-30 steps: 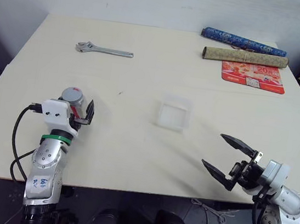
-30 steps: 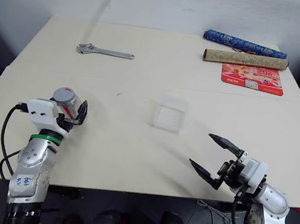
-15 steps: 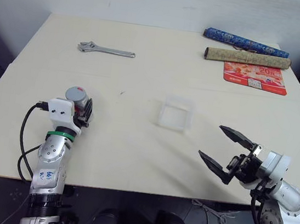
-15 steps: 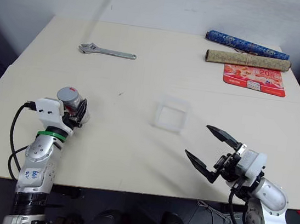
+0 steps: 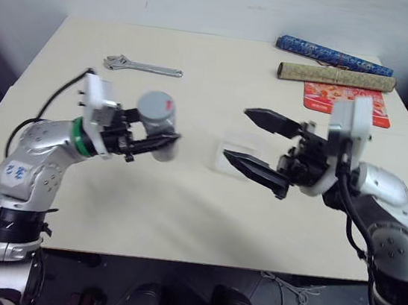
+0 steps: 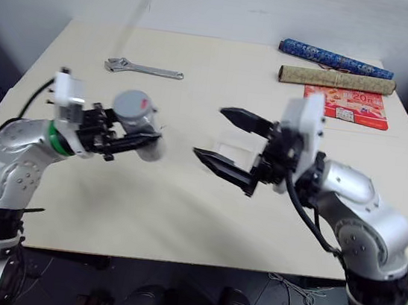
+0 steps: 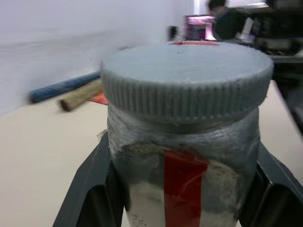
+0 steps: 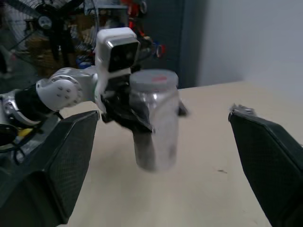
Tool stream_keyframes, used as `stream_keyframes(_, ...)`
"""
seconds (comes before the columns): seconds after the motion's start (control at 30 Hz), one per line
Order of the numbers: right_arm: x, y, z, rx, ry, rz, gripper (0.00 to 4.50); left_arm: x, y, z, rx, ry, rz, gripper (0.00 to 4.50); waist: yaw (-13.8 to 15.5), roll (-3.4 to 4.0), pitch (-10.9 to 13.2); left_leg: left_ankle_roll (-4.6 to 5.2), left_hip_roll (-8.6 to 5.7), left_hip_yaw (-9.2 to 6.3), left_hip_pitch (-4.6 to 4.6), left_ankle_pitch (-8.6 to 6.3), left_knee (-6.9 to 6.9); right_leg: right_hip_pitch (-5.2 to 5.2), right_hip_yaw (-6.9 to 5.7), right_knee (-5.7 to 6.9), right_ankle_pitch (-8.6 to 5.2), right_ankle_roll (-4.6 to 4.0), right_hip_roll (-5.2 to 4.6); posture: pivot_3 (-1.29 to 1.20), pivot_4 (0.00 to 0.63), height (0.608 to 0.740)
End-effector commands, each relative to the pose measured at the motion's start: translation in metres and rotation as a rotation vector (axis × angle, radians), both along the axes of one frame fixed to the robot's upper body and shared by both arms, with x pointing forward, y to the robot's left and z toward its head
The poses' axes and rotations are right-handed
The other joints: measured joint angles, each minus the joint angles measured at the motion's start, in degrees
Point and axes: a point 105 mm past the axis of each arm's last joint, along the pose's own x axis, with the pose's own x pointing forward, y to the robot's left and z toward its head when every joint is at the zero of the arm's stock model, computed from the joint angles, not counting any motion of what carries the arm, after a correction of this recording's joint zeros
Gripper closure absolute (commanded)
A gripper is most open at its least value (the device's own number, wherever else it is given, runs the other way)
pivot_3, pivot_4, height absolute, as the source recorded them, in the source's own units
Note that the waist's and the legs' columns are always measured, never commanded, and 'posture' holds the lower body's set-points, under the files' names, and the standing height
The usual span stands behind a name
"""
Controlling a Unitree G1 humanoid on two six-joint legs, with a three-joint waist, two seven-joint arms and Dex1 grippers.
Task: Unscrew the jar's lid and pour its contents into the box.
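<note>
both arms have come up off the tabletop (image 5: 180, 217) since a second ago and now face each other in the air. left hand (image 5: 161, 143), then standing spread around the jar (image 5: 157, 120), is now closed on it and holds it upright above the tabletop, with the lid (image 7: 187, 78) still on. the lid is grey and ribbed at its edge, with a small red mark seen from above. a red strip runs down the jar's silvery side in the left wrist view; no writing on it can be read, and the contents cannot be made out.

right hand (image 5: 254, 140) points toward the jar with its fingers (image 5: 268, 120) spread wide and nothing between them, a gap apart from the jar.

box (image 5: 233, 150) lies on the tabletop between the two hands, partly hidden behind the right fingers.

at the far right edge lies a red packet (image 5: 324, 97) with pale lettering too small to read, beside a tan roll (image 5: 334, 77) and a blue patterned roll (image 5: 329, 56). a wrench (image 5: 141, 66) lies at the far left.
</note>
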Motion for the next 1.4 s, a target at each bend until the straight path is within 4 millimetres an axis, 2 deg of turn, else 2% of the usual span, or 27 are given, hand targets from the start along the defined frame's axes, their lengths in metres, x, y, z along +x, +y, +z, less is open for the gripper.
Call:
stream_keyframes(0.03,0.001,0.012,0.0,-0.058,0.011,0.004,0.0,-0.008,-0.021,0.008,0.015,-0.042,-0.098,2.15,-0.08,0.0,0.0,0.03,0.0,0.03,-0.02,-0.02,0.0,0.0,0.01,-0.03,0.01,0.01,0.05,0.0,0.15,0.74)
stream_keyframes(0.13,0.003,0.021,0.003,-0.062,0.001,0.012,0.0,-0.005,-0.034,0.007,0.004,-0.041,-0.122,2.15,-0.1,0.0,0.0,0.05,0.02,0.08,-0.13,-0.08,-0.01,-0.05,0.01,-0.24,0.03,0.06,0.21,0.0,0.15,0.74)
stream_keyframes(0.27,0.006,0.028,0.002,-0.065,-0.003,0.014,0.0,-0.005,-0.044,0.004,0.016,-0.056,-0.147,2.15,-0.12,-0.01,0.0,0.06,0.04,0.11,-0.75,-0.07,0.23,-0.64,-0.03,-0.13,0.05,0.1,0.29,0.0,0.15,0.74)
stream_keyframes(0.7,0.009,0.034,0.002,-0.06,0.019,0.034,0.0,-0.003,-0.049,-0.003,0.025,-0.097,-0.134,2.15,-0.15,-0.01,0.0,0.09,0.17,0.18,-0.74,-0.05,0.75,-0.62,0.14,0.22,0.07,0.15,0.29,0.0,0.15,0.74)
stream_keyframes(0.8,0.01,0.033,0.002,-0.059,0.016,0.033,0.55,-0.003,-0.05,-0.003,0.023,-0.101,-0.132,2.15,-0.17,-0.01,0.0,0.09,0.17,0.19,-0.74,-0.05,0.75,-0.64,0.15,0.24,0.07,0.15,0.29,0.0,0.15,0.74)
stream_keyframes(0.93,0.012,0.03,-0.003,-0.086,0.011,0.031,1.92,-0.002,-0.049,0.001,0.002,-0.101,-0.126,2.15,-0.16,-0.01,0.0,0.1,0.17,0.19,-0.75,-0.05,0.75,-0.65,0.14,0.25,0.07,0.15,0.29,0.0,0.15,0.74)
stream_keyframes(1.17,0.016,0.023,-0.003,-0.098,-0.025,0.063,1.99,-0.005,-0.047,0.003,0.001,-0.103,-0.15,2.15,-0.18,-0.01,0.0,0.1,0.17,0.19,-0.75,-0.05,0.75,-0.65,0.14,0.25,0.07,0.15,0.29,0.0,0.15,0.74)
stream_keyframes(1.27,0.005,0.018,0.002,-0.103,-0.047,0.206,1.99,-0.012,-0.047,0.004,0.004,-0.104,-0.218,2.15,-0.15,-0.01,0.0,0.1,0.16,0.19,-0.75,-0.05,0.76,-0.64,0.14,0.25,0.07,0.15,0.29,0.0,0.15,0.74)
stream_keyframes(1.33,-0.007,0.014,0.003,-0.149,-0.049,0.346,1.99,-0.024,-0.047,0.003,0.03,-0.088,-0.321,2.15,-0.15,-0.02,0.01,0.11,0.16,0.19,-0.75,-0.05,0.76,-0.64,0.14,0.25,0.07,0.15,0.29,0.0,0.15,0.74)
stream_keyframes(1.4,-0.011,0.012,0.002,-0.191,-0.043,0.413,1.99,-0.031,-0.046,0.001,0.05,-0.065,-0.39,2.15,-0.22,-0.02,0.01,0.13,0.16,0.2,-0.76,-0.04,0.77,-0.65,0.13,0.25,0.07,0.15,0.29,0.0,0.15,0.74)
